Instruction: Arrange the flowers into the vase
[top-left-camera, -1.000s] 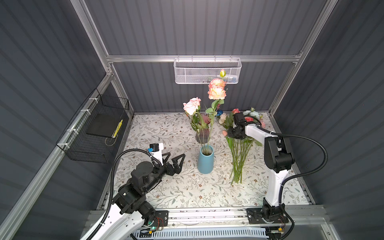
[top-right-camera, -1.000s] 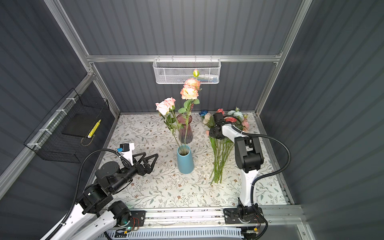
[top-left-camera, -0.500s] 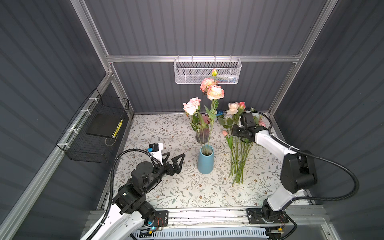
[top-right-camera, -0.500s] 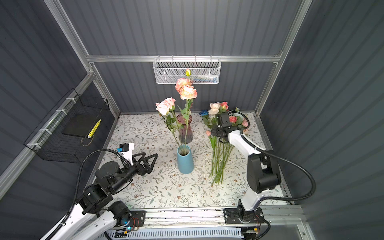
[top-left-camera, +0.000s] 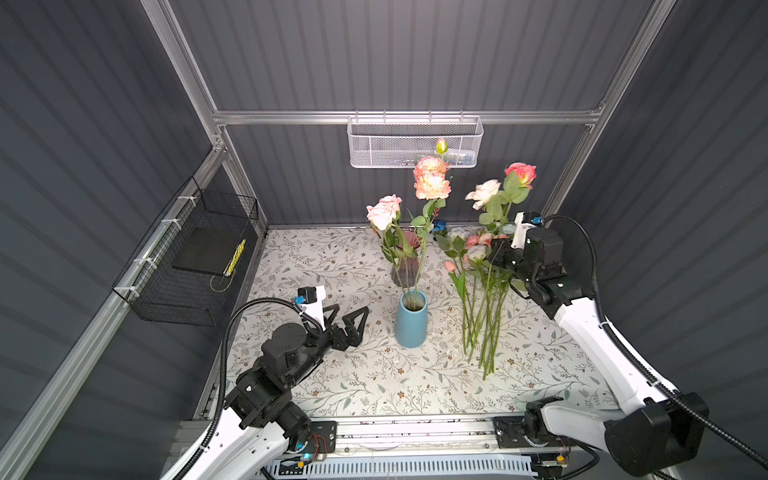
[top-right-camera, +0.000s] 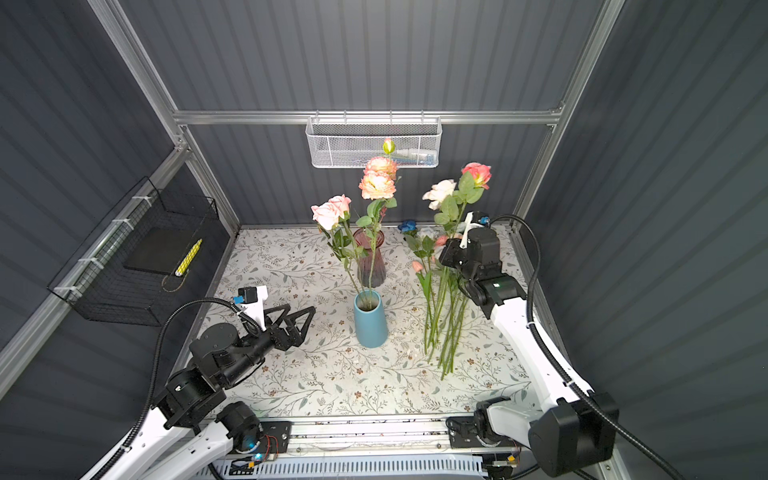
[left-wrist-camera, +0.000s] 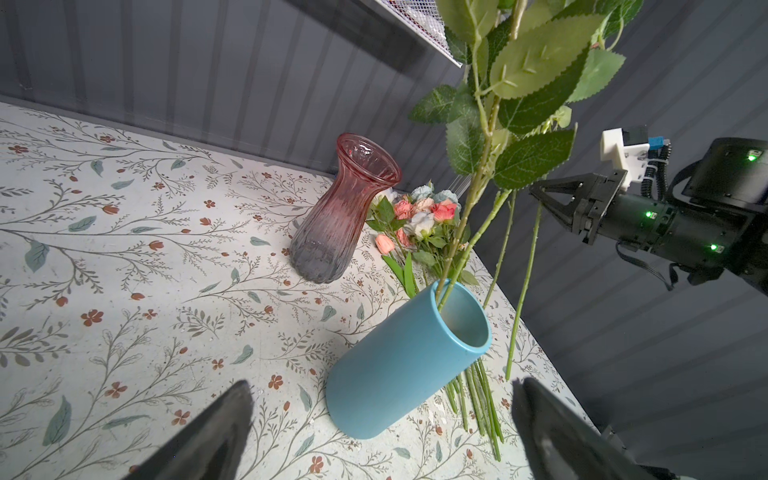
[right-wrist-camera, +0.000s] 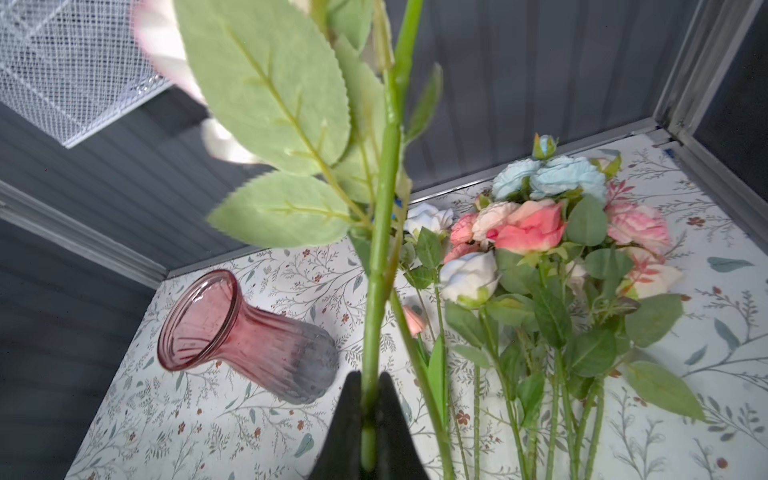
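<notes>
Right gripper (right-wrist-camera: 368, 384) first: it is clenched hard on a green rose stem (right-wrist-camera: 377, 291), jaws pinching it with no gap to spare. The stem stands close to upright over the right half of the tabletop (top-left-camera: 332, 257). Follow it up and there's a cream head (top-left-camera: 482, 193) and a pink-red head (top-left-camera: 520, 173), both high in the air. The left wrist view shows two thin stems running down past that gripper. Their lower ends hang outside the blue vase (top-left-camera: 410, 324), and whether both are pinched I cannot tell.

Just below lie the loose flowers (top-left-camera: 482, 316), flat on the tabletop. Their heads are bunched toward the far right corner and their cut ends point at the near edge.

At the middle of the tabletop the blue vase stands upright. It already carries a pink rose (top-left-camera: 380, 214) and taller peach roses (top-left-camera: 432, 183). Behind it, toward the far edge, stands a pink glass vase (left-wrist-camera: 340, 212), empty in both wrist views.

Over on the left, the left gripper (top-left-camera: 352, 309) is spread wide with nothing between its fingers. It sits high over the tabletop, aimed at the blue vase but apart from it.
</notes>
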